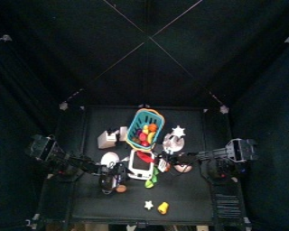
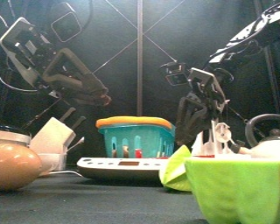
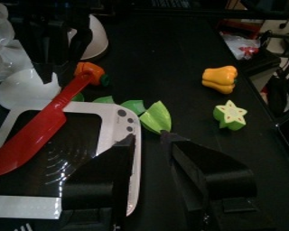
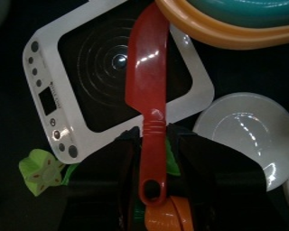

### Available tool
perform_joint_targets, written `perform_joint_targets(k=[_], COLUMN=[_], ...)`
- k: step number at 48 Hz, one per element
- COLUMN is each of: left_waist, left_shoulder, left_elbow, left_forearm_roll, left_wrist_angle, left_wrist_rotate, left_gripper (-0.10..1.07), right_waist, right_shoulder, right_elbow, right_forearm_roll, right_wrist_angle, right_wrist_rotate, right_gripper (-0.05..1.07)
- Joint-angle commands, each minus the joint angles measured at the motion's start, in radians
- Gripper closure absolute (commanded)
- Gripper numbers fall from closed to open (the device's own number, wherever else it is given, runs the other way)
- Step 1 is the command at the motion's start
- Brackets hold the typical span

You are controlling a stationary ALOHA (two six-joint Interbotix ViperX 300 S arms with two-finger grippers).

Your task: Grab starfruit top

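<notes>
Two black arms are working over a small black counter [image 1: 93, 203] crowded with kitchen props, the left arm reaching in from one side and the right arm from the other. A white induction cooktop [image 3: 62, 158] is sitting near the counter's middle with a red toy knife lying across its plate, while a teal basket [image 2: 136, 138] with an orange rim is standing just behind it and a white bowl [image 4: 249, 135] is resting beside it. The left pincer [image 3: 159, 171] is hovering with its jaws spread and empty over the cooktop's edge, close to some green starfruit pieces [image 3: 141, 113]. The right pincer [image 4: 153, 176] is standing wide, its jaws straddling the knife's handle end; whether they are touching it cannot be told. The task's thing, the starfruit top [image 3: 233, 115], a small green piece showing its pale star-shaped cut face, is lying well apart toward the counter's front edge, just beside a yellow-orange pepper [image 3: 219, 78]. The job appears to be at the approach step, with nothing grasped yet. The next move is likely calling for a pincer to travel out to that star-faced piece, line its released jaws on either side, descend and clench.
</notes>
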Motion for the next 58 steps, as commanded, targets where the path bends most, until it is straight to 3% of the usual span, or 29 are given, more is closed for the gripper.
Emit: perform_joint_targets(k=[1, 16, 21, 29, 43, 58], left_waist=[0.005, 0.005, 0.005, 0.005, 0.003, 0.005], left_shoulder=[-0.014, -0.055, -0.072, -0.114, -0.126, -0.124], left_elbow=[-0.011, 0.006, 0.02, 0.051, 0.071, 0.081], left_forearm_roll=[0.003, 0.0, 0.003, 0.008, 0.003, 0.003], left_wrist_angle=[-0.012, -0.011, -0.011, -0.011, -0.011, -0.011], left_wrist_rotate=[0.0, 0.0, 0.002, -0.002, -0.003, -0.003], left_gripper=[0.26, 0.26, 0.26, 0.26, 0.26, 0.26], right_waist=[0.029, 0.262, 0.301, 0.304, 0.31, 0.322], right_shoulder=[-0.043, -0.037, -0.006, 0.055, 0.126, 0.184], right_elbow=[-0.028, -0.054, -0.084, -0.129, -0.173, -0.199], right_forearm_roll=[-0.015, -0.229, -0.268, -0.253, -0.252, -0.262], right_wrist_angle=[0.009, 0.012, 0.014, 0.02, 0.02, 0.031], right_wrist_rotate=[-0.002, -0.003, -0.002, -0.003, -0.003, -0.005], right_gripper=[0.31, 0.32, 0.31, 0.25, 0.02, 0.01])
